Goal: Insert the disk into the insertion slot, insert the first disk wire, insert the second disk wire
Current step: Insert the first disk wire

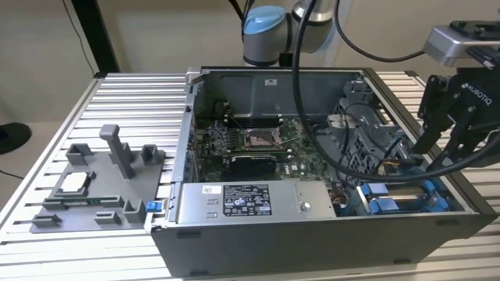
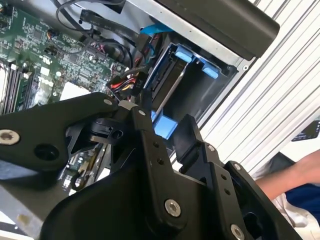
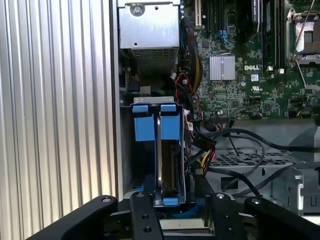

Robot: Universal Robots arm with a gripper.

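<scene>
The disk (image 3: pixel 167 165) stands on edge in the blue-railed insertion slot (image 3: pixel 141 129) at a corner of the computer case (image 1: pixel 312 246) — the pincer (image 3: pixel 182 200) hangs over its end; open, not grasping

One grey metal computer case (image 1: pixel 312 252) stands open on one ribbed aluminium tabletop (image 1: pixel 133 99), which also carries one grey plastic fixture tray (image 1: pixel 117 193). Counted inside the case: one green motherboard (image 1: pixel 258 140), one grey power-supply box with a black-and-white label (image 1: pixel 250 202), one square silver finned heatsink (image 3: pixel 222 67), and one silver, blue-framed disk (image 3: pixel 165 170) in one blue-railed insertion slot (image 1: pixel 390 205). The first wrist view shows several bright blue plastic tabs (image 3: pixel 141 129). One blue-capped grey robot arm (image 1: pixel 270 29) carries one black gripper (image 3: pixel 181 197) with two fingers (image 3: pixel 145 220). One person's forearm (image 2: pixel 295 177) appears in the second wrist view.
</scene>
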